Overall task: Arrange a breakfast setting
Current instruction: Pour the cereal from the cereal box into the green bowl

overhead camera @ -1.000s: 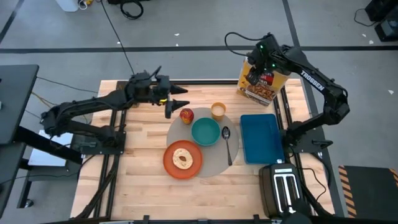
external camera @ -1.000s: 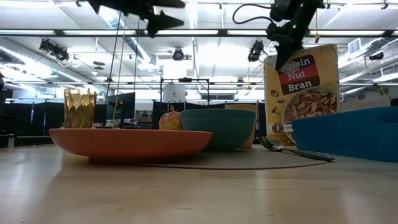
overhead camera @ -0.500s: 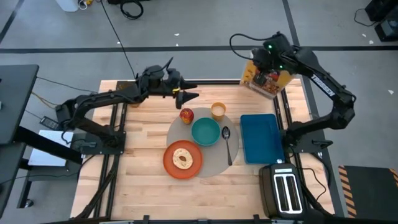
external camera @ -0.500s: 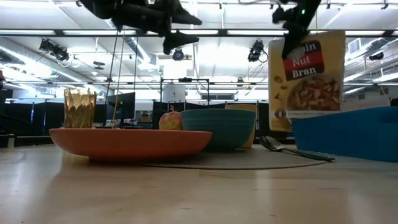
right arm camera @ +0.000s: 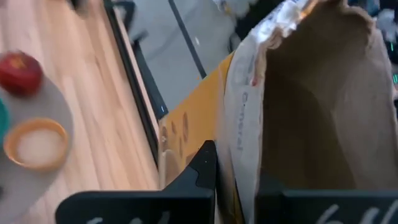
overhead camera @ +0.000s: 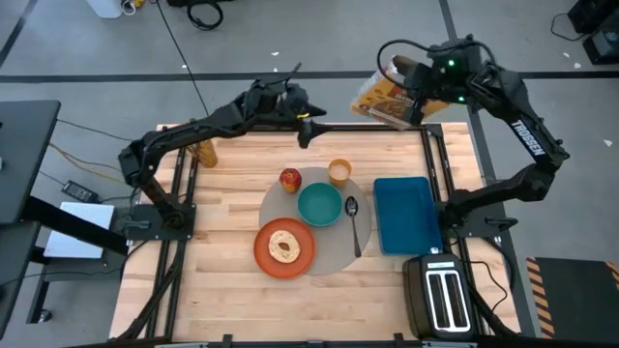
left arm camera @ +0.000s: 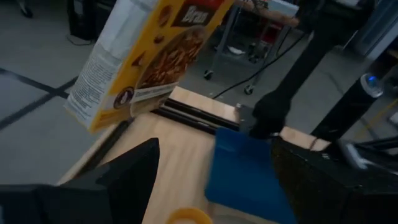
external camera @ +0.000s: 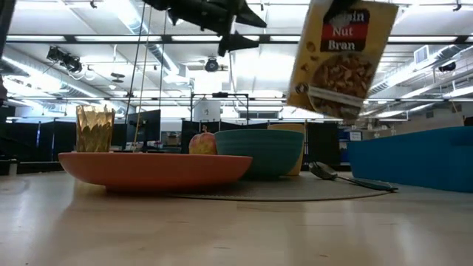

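The breakfast setting sits mid-tabletop point(overhead camera: 222, 213): grey placemat point(overhead camera: 334, 253) carrying the orange plate point(overhead camera: 284, 248) with its bagel point(overhead camera: 284, 247), the teal bowl point(overhead camera: 319, 204), spoon point(overhead camera: 353, 220), apple point(overhead camera: 290, 179) and small cup point(overhead camera: 339, 172). I have the right gripper point(overhead camera: 418, 85) high over the far edge, jaws clamped on the open top of a cereal box point(overhead camera: 387, 97), which hangs tilted, its long axis slanting down toward the left arm. The bowl lies nearer the camera side than the box, below it and toward the left. The left gripper point(overhead camera: 311, 130) hovers just beside the box, jaws spread wide and empty. My read: the box must come over the bowl next.
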